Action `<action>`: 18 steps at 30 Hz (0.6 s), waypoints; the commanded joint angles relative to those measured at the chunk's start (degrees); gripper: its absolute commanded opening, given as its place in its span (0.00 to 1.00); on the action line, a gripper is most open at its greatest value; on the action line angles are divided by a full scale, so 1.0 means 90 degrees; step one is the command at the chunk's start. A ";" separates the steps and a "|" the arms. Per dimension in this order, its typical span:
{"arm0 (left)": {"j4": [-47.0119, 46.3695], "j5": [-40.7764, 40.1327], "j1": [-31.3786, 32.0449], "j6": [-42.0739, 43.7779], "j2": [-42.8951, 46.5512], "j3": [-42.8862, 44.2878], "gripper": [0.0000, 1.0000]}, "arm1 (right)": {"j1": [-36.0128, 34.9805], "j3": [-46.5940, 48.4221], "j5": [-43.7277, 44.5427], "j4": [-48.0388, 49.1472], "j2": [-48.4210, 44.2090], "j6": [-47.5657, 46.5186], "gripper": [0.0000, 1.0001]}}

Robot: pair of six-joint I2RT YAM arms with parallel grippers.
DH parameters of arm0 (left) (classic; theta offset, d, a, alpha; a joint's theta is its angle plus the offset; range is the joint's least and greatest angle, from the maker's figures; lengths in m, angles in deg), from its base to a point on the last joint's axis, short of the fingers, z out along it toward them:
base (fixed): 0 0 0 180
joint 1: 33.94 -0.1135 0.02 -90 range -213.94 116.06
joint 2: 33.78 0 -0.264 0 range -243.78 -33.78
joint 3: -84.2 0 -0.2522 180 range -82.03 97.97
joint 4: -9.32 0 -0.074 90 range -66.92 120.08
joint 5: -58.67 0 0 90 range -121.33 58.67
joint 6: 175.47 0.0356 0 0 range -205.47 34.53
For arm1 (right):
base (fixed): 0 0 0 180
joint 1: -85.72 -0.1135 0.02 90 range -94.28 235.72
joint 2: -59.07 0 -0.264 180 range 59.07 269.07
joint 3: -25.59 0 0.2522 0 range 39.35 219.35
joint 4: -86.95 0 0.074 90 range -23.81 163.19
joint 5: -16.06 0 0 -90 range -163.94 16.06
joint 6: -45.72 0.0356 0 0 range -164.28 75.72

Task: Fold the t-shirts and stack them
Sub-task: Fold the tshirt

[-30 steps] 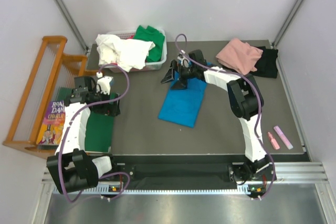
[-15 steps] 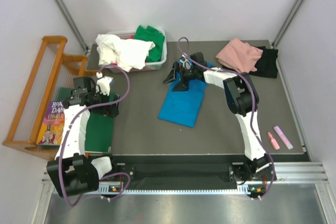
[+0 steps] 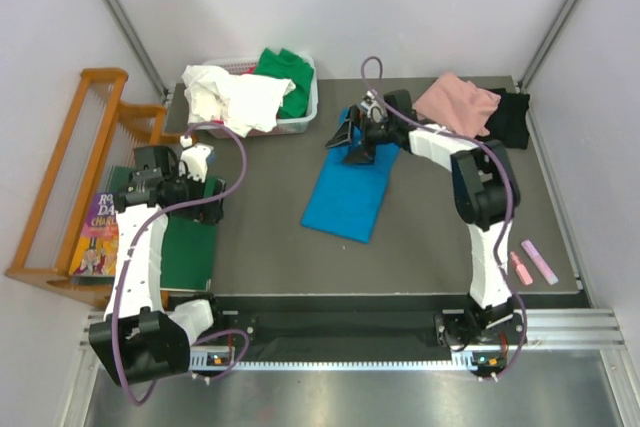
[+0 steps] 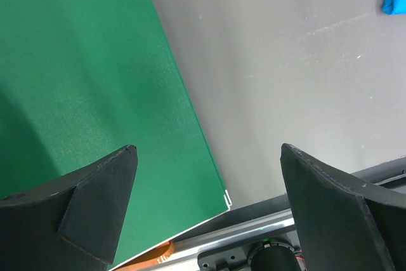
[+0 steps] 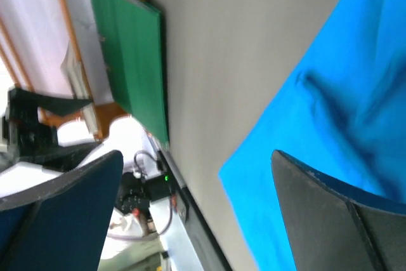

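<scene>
One done, it seems: blue t-shirt (image 3: 350,197) folded, right of basket (image 3: 297,125); right gripper (image 3: 351,144) over it, left gripper (image 4: 207,153) in front of basket, both spread, empty. To do: pink tee (image 3: 456,105), black tee (image 3: 512,117) farther right, white tee (image 3: 232,97), green tee (image 3: 285,72) in basket.

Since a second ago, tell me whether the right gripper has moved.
Yes. The right gripper shifted rightward, away from the white basket and toward the pink t-shirt.
</scene>
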 commanded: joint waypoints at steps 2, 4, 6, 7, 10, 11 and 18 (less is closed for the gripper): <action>0.0314 0.0170 -0.0018 0.0135 0.0326 0.0482 0.99 | 0.0264 -0.1738 0.0072 0.1311 -0.1604 0.0242 1.00; 0.0324 0.0161 -0.0018 0.0135 0.0414 0.0540 0.99 | 0.0323 -0.2199 0.0014 0.1936 -0.1780 0.0427 1.00; 0.0431 0.0161 -0.0018 0.0126 0.0404 0.0618 0.99 | 0.0333 -0.2679 -0.0084 0.2336 -0.1801 0.0604 1.00; 0.0460 0.0170 -0.0018 0.0116 0.0395 0.0686 0.99 | 0.0343 -0.2796 -0.0074 0.2387 -0.1791 0.0604 1.00; 0.0480 0.0190 -0.0028 0.0077 0.0375 0.0736 0.99 | 0.0372 -0.3099 -0.0094 0.2612 -0.1558 0.0614 1.00; 0.0471 0.0209 -0.0028 0.0048 0.0365 0.0746 0.99 | 0.0391 -0.3119 -0.0113 0.2661 -0.1489 0.0624 1.00; 0.0480 0.0171 -0.0018 0.0077 0.0238 0.0775 0.99 | 0.0665 -0.2847 -0.0172 0.2379 -0.0698 0.0283 1.00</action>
